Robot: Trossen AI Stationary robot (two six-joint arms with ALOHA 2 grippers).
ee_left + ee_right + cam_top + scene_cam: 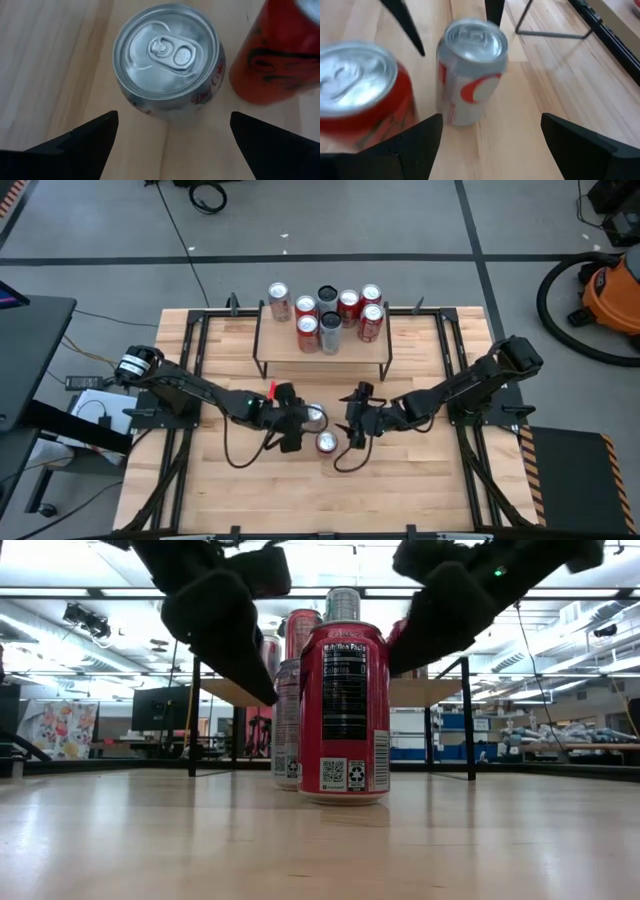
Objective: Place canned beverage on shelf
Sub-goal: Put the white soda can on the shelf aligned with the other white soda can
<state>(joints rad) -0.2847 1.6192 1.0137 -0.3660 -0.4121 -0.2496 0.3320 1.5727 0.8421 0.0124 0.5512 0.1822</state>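
1. Silver aluminium can with red lettering stands upright on the wooden tabletop, in front of the low wooden-plank shelf on black legs.
2. Red aluminium can stands just beside the silver can, on the side away from the shelf.
3. Left gripper is wide open beside the silver can, holding nothing.
4. Right gripper is open on the silver can's other side, empty.
5. Seven upright cans sit on the shelf.

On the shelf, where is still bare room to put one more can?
The shelf is bare at its left end, at its right end and along the front edge. The cans on the shelf crowd the middle and back.
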